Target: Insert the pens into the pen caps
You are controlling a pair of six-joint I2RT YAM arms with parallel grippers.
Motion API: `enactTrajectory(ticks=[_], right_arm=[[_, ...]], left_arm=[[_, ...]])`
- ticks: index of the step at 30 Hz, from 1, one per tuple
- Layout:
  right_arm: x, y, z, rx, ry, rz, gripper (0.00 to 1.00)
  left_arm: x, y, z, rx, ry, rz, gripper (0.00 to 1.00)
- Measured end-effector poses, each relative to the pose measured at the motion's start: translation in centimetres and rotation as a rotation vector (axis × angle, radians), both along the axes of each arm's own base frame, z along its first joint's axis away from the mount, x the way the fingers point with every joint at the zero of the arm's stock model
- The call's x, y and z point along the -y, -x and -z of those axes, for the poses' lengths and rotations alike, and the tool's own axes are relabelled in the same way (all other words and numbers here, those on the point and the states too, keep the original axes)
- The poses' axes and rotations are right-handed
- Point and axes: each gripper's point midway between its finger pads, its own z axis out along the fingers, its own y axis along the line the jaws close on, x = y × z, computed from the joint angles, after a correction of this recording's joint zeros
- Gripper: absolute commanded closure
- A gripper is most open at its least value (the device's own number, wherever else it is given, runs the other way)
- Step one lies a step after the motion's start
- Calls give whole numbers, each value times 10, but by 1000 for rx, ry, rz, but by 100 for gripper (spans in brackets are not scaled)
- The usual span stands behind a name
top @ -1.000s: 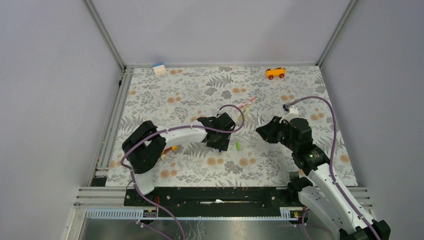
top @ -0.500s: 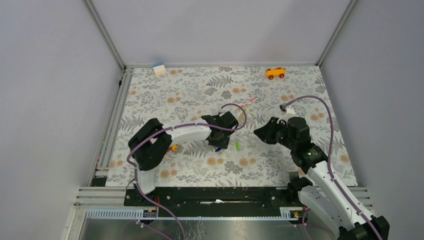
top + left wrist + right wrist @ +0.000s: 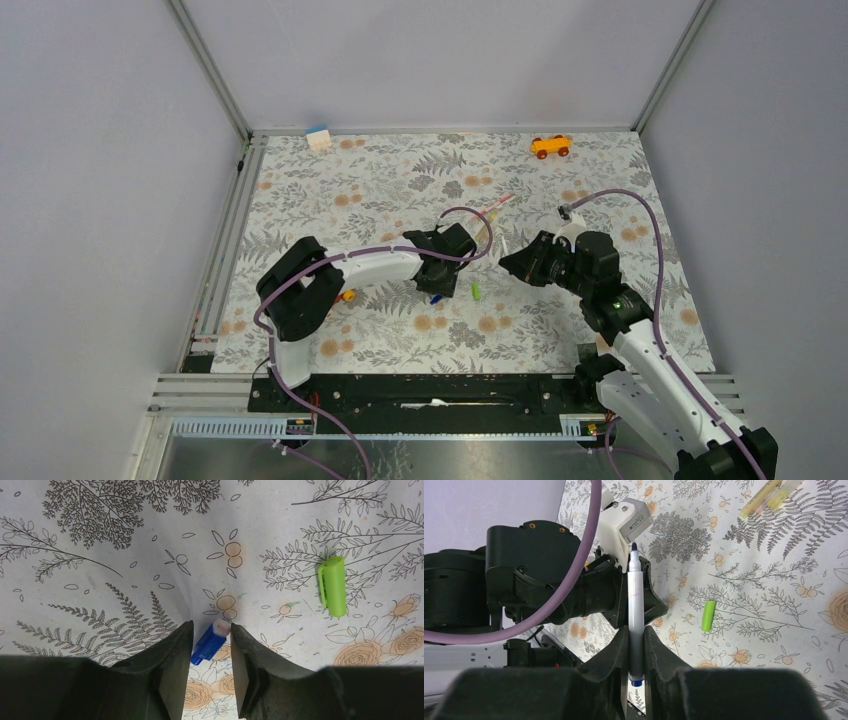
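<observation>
The right gripper (image 3: 636,645) clamps the white pen (image 3: 634,605) above the mat (image 3: 115,605); the left gripper (image 3: 211,652) straddles the blue cap (image 3: 210,642) lying there, grip uncertain. Tiny, probably slippery, it wants pinching across its sides.

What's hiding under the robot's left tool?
A little blue pen cap, lying on the flowery mat between the fingers of the left tool. From above, the tool covers nearly all of it, so only a blue speck shows. What's inside the cap can't be seen.
</observation>
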Motion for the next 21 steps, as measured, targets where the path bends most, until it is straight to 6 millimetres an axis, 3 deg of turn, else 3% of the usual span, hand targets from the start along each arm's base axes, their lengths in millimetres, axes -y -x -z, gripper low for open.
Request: enactTrajectory(ticks=[21], right_arm=[[3,-5,-15,-133,-52,108,100]], left_arm=[[-8,11,6,-35,0,-44,62]])
